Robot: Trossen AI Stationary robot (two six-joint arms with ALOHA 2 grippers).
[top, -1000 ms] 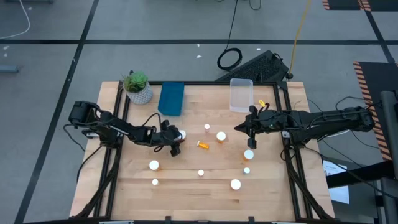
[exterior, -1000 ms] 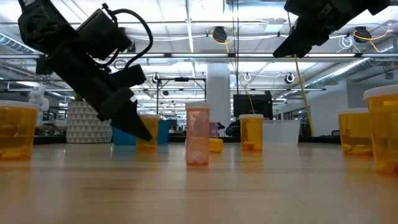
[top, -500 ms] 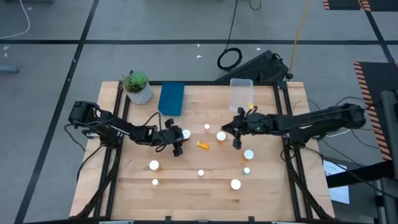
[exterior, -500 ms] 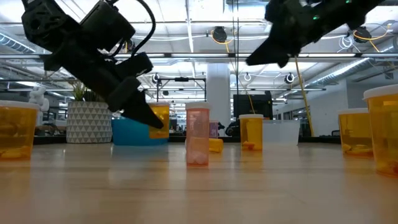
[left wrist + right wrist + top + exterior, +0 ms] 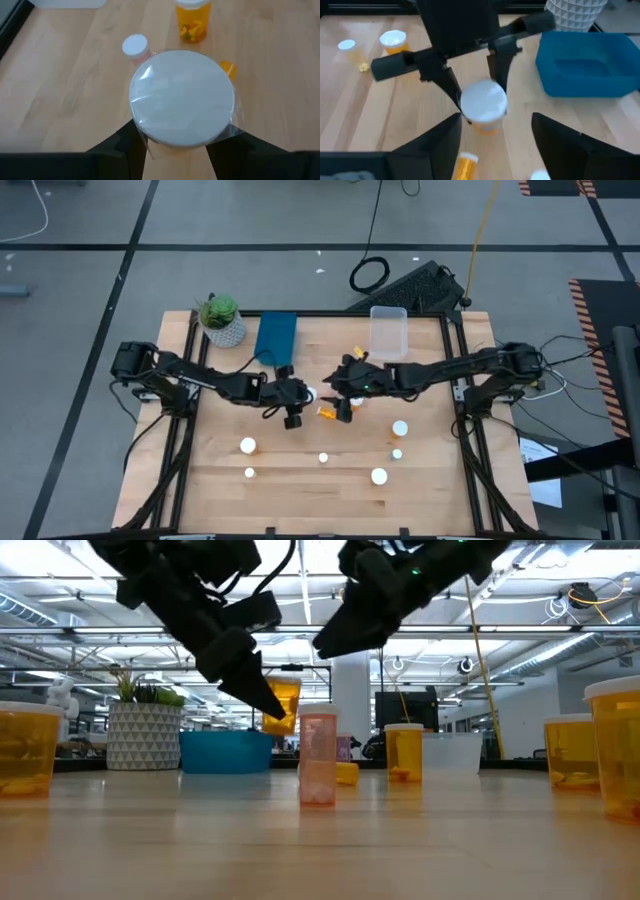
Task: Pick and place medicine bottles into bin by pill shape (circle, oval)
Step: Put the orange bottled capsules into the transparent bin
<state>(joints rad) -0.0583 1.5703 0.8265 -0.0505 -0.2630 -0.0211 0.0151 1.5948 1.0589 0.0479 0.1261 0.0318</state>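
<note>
My left gripper [image 5: 298, 400] is shut on a medicine bottle [image 5: 182, 97] with an orange body and a broad white cap; the low view shows this bottle [image 5: 285, 703] well above the table. My right gripper [image 5: 338, 398] hangs open just to its right, fingers pointing at the cap [image 5: 484, 102] without touching it. Another orange bottle [image 5: 327, 412] lies on its side on the table below them. Several more bottles stand on their bases over the table's near half, among them one [image 5: 246, 445] at the left and one [image 5: 379, 476] at the front. My left gripper pinches the bottle's orange body [image 5: 283, 718] just under the cap between its two fingers [image 5: 131, 145], one on each side. The fingers slant down from the table's left. The bottle is lifted clear of the table.
A blue bin [image 5: 275, 338] and a clear bin [image 5: 388, 332] sit at the table's far edge, with a potted plant [image 5: 220, 320] at the far left corner. A small pale bottle [image 5: 135, 46] and an orange one [image 5: 192, 20] stand beyond the held bottle.
My left gripper has lifted the bottle off the table and carried it up and a little toward the table's right. My right gripper has travelled toward the table's left, closing on the held bottle, and opened.
</note>
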